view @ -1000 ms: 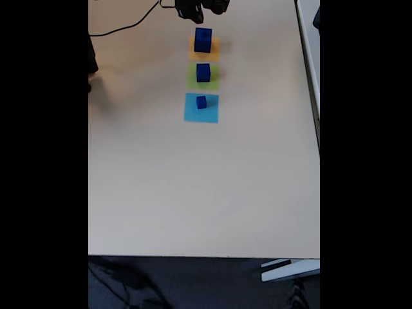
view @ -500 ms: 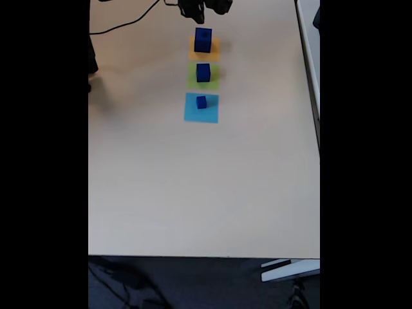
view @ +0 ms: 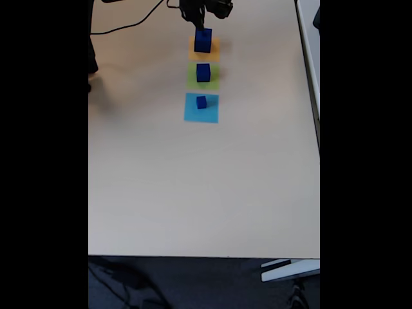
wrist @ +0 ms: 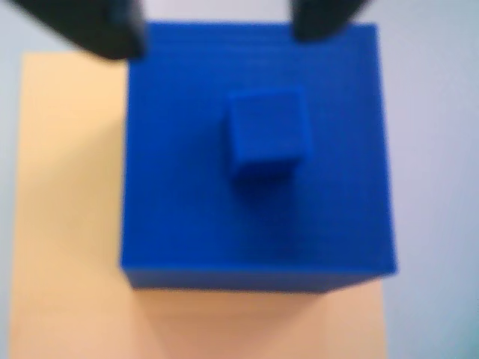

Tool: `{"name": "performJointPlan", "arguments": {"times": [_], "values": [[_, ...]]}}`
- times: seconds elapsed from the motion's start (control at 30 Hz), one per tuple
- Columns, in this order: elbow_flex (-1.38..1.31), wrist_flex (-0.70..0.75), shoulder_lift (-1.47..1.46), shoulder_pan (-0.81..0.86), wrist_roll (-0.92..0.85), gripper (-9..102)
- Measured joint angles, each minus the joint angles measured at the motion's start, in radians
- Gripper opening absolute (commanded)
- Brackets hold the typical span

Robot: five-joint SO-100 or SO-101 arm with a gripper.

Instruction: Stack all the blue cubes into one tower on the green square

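Observation:
The large blue cube (wrist: 254,157) sits on an orange square (wrist: 67,224) and has a small square knob (wrist: 268,134) in the middle of its top face. My gripper (wrist: 217,22) hangs open just above the cube's far edge, one dark finger (wrist: 82,26) at its left corner and the other at its right. In the fixed view the gripper (view: 199,19) is directly over the large cube (view: 203,40). The medium blue cube (view: 203,72) stands on the green square (view: 203,78). The small blue cube (view: 201,102) stands on a light-blue square (view: 201,111).
The three coloured squares form a column at the far middle of the beige table (view: 206,187). A black cable (view: 125,26) runs across the far left. The table's right edge (view: 317,129) borders a light grey surface and its near edge borders dark floor.
The gripper has barely moved and is still just above the large cube. The cubes have not moved.

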Motion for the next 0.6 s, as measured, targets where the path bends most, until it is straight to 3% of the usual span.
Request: {"name": "performJointPlan", "arguments": {"times": [0.6], "values": [[-0.077, 0.029, -0.049, -0.023, 0.008, 18]]}}
